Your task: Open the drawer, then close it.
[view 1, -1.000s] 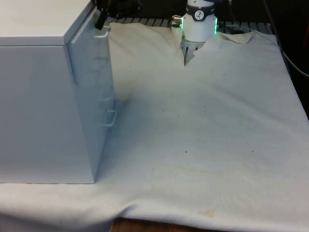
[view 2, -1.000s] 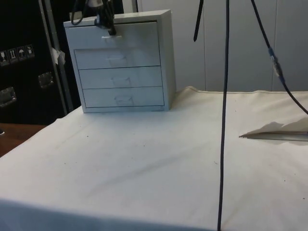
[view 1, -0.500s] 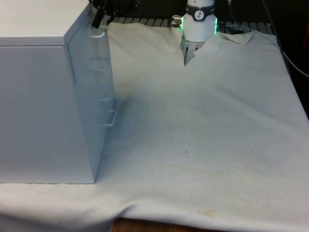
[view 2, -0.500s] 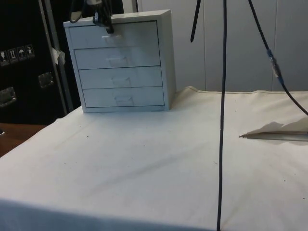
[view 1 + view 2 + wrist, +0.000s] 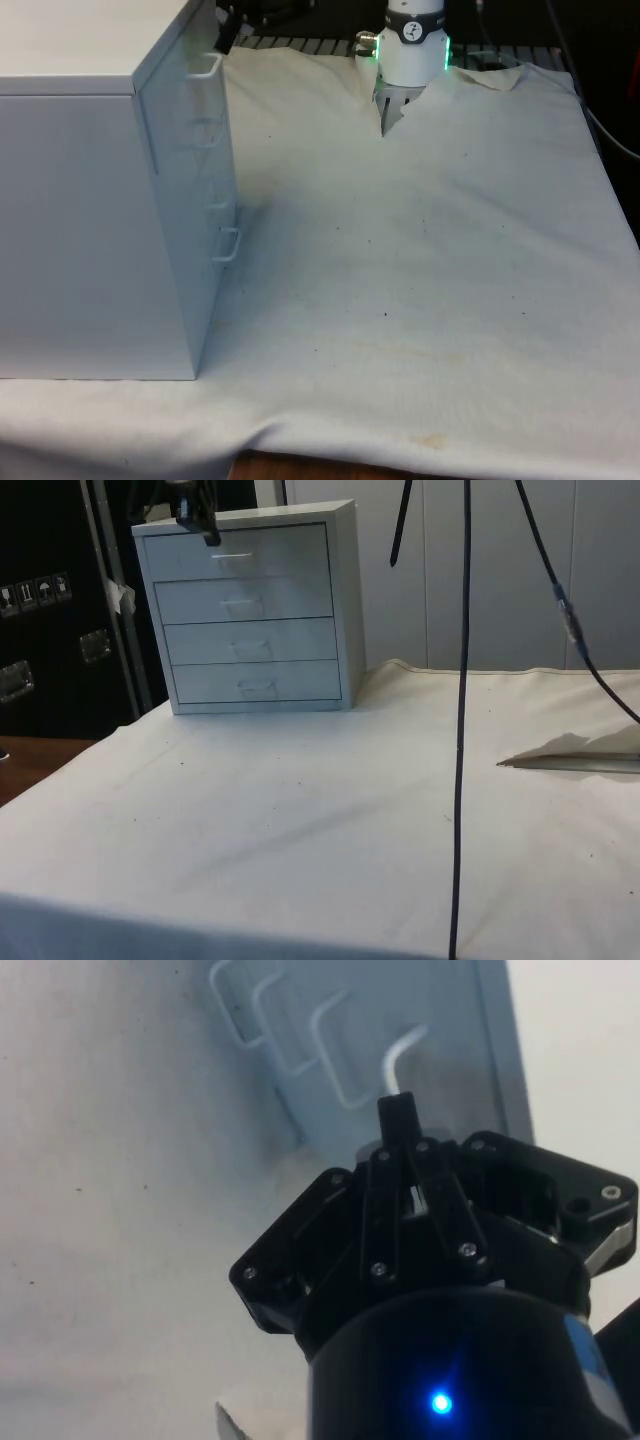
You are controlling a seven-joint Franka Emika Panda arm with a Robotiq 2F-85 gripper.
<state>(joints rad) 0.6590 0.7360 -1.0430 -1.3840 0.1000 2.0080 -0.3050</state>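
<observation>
The fingers (image 5: 400,1125) look pressed together holding nothing, though the gripper (image 5: 196,515) is partly cut off in the side view, and it has come off the handle (image 5: 231,555) of the shut top drawer (image 5: 240,553) in the chest (image 5: 90,200) on the bench (image 5: 420,260).

Soft, even room light falls from above on the white cloth (image 5: 430,260), leaving only a faint grey shadow on it at the foot of the chest of drawers (image 5: 100,200), left of centre in the front view. In the side view the cloth reads brightly against dark cabinets (image 5: 60,630) at the left edge, its near edge at the bottom of the frame in shade. Up close, the black end effector (image 5: 400,1125) is dim and nearly featureless, while the pale drawer front behind it looks slightly soft and bluish.
</observation>
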